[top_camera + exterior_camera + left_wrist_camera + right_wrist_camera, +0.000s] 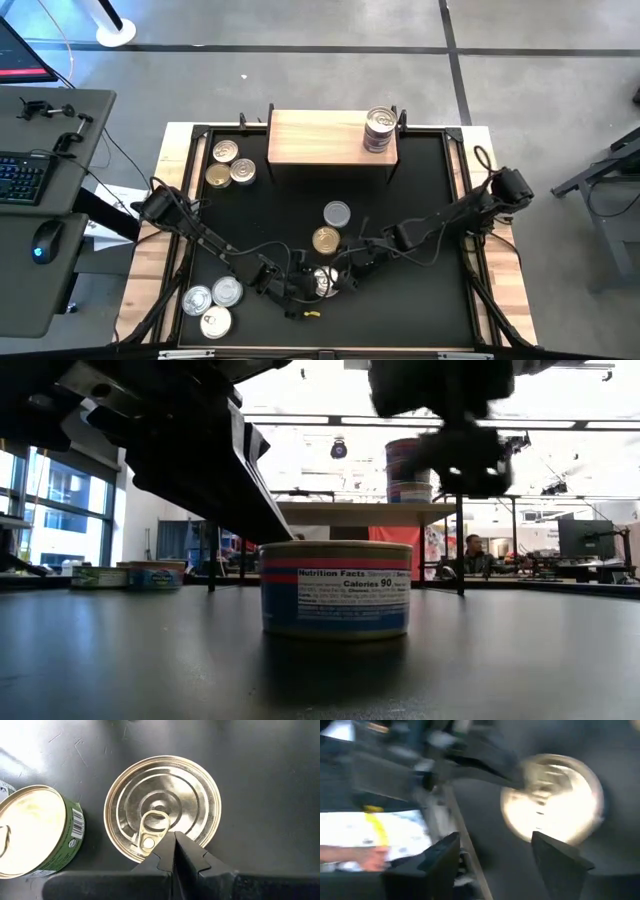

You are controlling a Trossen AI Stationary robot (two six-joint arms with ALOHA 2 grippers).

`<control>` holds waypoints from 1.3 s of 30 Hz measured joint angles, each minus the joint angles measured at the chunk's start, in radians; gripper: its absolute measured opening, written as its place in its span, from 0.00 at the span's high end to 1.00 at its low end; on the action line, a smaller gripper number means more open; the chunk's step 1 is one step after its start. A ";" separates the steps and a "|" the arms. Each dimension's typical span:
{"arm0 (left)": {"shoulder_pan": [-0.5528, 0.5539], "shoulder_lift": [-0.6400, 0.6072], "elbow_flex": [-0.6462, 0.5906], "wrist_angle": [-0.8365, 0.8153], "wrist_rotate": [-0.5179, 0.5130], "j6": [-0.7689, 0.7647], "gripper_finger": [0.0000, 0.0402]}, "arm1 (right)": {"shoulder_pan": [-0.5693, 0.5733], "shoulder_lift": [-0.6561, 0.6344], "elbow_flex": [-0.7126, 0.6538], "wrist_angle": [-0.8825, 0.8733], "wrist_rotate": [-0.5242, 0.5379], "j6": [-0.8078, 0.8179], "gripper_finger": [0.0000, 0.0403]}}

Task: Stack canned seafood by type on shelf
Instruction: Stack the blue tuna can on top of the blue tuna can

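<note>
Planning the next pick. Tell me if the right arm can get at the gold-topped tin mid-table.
Probably yes. The gold-topped tin stands on the black tabletop just in front of a silver-topped one, nothing over it, just beyond the right gripper, whose fingers are apart. The left gripper is shut beside a silver tin nearer the front.

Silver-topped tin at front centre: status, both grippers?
Left gripper shut, tips resting by the pull tab of the silver-topped round tin. Right gripper open, beside the same tin, not gripping. Pale wood shelf holds one stack of tins.

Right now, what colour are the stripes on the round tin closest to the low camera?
Blue with a red-pink band on the round metal tin, clearest in the low view.
</note>
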 joint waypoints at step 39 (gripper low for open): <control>-0.034 -0.059 -0.072 -0.055 -0.092 -0.237 1.00 | 0.020 0.176 0.000 0.023 0.158 0.173 1.00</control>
